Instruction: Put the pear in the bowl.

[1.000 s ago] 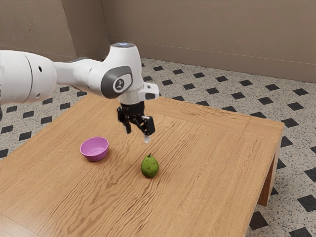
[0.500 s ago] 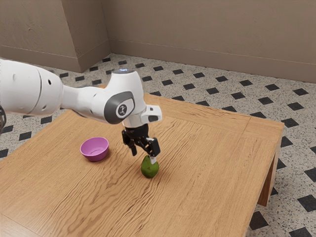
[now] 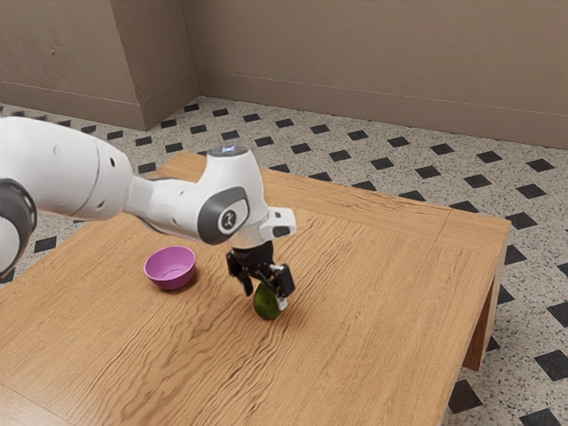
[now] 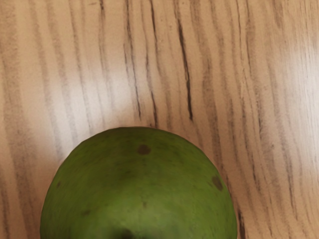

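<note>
1. The black fingers point(image 3: 248, 288) stand spread, pointing down, one on either side of the pear point(image 3: 265, 308). The one toward the exterior view's right has a pale tip that overlaps the fruit's edge from where I stand; whether it touches the skin, I cannot tell.
2. The gripper point(image 3: 265, 298) is low over the table point(image 3: 382, 302), tilted a little, and hides the top of the pear.
3. The pear is green and rests on the table, outside the bowl point(image 3: 170, 270). Seen close up in the wrist view, it is a broad, rounded green shape with a few brown spots, set against streaked wood grain.
4. The bowl is pinkish purple, round and upright. It sits on the table toward the exterior view's left, a little farther off than the pear and well apart from it.
5. The arm point(image 3: 75, 169) is white with grey trim. It reaches in from the exterior view's left, its wrist above the gripper.
6. The table is light brown wood with dark, wavy grain. One leg point(image 3: 479, 333) shows under its edge at the exterior view's right.
7. Beyond, the floor point(image 3: 355, 158) is speckled pale grey with dark diamonds, and at the far side rises a plain brown wall point(image 3: 373, 53).
</note>
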Robot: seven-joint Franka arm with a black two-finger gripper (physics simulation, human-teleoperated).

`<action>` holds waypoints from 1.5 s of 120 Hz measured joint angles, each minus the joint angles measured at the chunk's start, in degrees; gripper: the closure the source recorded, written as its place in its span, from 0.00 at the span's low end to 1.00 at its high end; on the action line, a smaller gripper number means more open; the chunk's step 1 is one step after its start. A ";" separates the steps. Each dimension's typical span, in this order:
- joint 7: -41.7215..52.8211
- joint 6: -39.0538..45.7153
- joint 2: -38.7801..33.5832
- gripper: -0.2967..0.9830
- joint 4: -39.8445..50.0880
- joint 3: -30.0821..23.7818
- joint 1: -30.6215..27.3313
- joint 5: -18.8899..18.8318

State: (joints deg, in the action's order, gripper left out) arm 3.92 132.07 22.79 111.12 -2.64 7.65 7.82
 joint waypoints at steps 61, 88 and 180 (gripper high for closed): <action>0.42 1.75 1.04 0.44 -0.18 0.00 -0.26 0.05; 0.01 1.89 1.29 0.49 -0.27 0.04 -0.31 -0.32; -3.67 -7.80 -7.26 0.74 -1.89 14.80 -3.39 -3.49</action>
State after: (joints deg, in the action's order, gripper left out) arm 0.25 124.27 15.53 109.23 12.17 4.26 4.33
